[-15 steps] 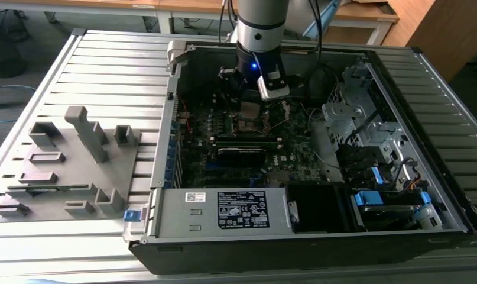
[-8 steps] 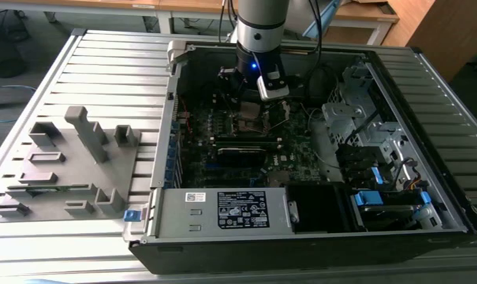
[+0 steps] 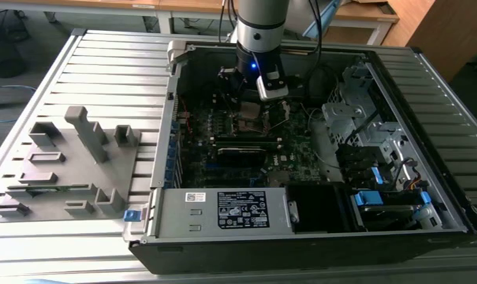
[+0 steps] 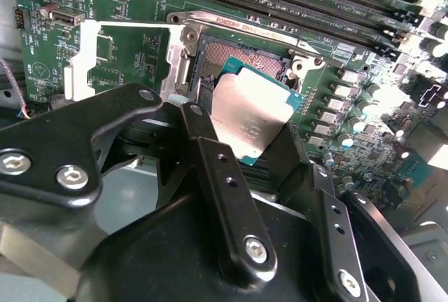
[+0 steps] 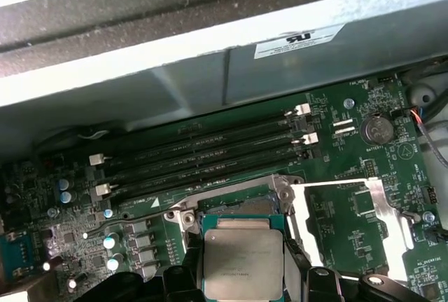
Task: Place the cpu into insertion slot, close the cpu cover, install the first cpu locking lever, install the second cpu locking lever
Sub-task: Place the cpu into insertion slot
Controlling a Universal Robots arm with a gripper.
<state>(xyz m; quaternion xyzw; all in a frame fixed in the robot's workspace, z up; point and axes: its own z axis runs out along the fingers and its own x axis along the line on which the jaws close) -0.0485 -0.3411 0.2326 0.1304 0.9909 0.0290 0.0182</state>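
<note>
The gripper (image 4: 241,132) pinches the cpu (image 4: 255,106) by its edges, just over the insertion slot (image 4: 238,58) and hiding much of it. The cpu cover (image 4: 87,57) stands open.

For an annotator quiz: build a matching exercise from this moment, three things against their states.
Things:
1. silver-grey square cpu
2. silvery metal-frame cpu cover
3. square black insertion slot

States:
A. swung open, lying beside the socket
B. uncovered, contact field partly showing
C. gripped between the fingers of the hand

Pairs: 1-C, 2-A, 3-B
</note>
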